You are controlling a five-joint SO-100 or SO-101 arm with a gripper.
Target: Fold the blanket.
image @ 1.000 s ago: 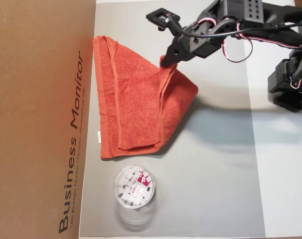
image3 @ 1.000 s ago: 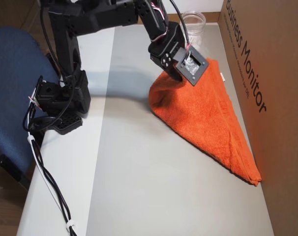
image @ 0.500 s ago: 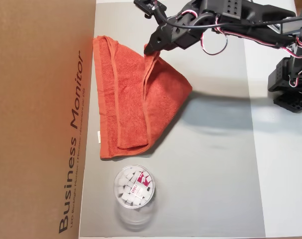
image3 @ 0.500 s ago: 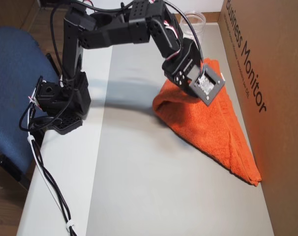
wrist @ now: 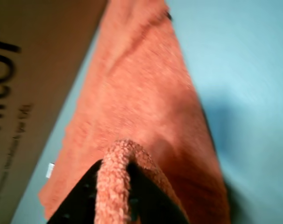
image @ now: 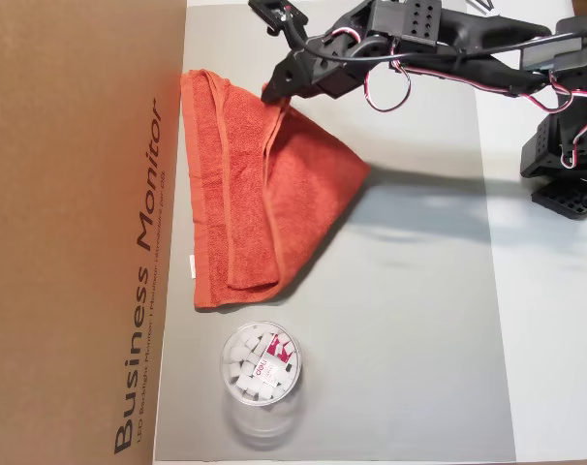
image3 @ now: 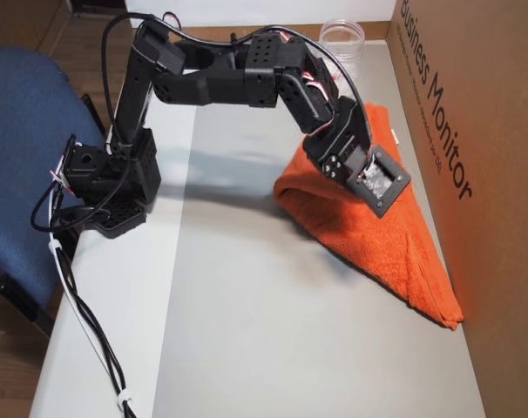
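Observation:
The orange-red blanket (image: pixel 240 208) lies on the grey mat (image: pixel 410 320) next to the cardboard box, partly doubled over itself. It also shows in the other overhead view (image3: pixel 395 252). My gripper (image: pixel 272 94) is shut on one corner of the blanket and holds it raised near the blanket's far end, so the cloth hangs from it in a slanted sheet. In the wrist view my gripper (wrist: pixel 114 186) pinches a roll of terry cloth between its black fingers (wrist: pixel 78 200). The blanket's small white tag (wrist: pixel 49 170) lies at its edge by the box.
A large cardboard box (image: pixel 80 232) printed "Business Monitor" borders the mat along the blanket's side. A clear round tub (image: pixel 261 363) of white pieces stands just beyond the blanket's end. The arm's base (image3: pixel 103 183) sits at the table edge by a blue chair (image3: pixel 20 131).

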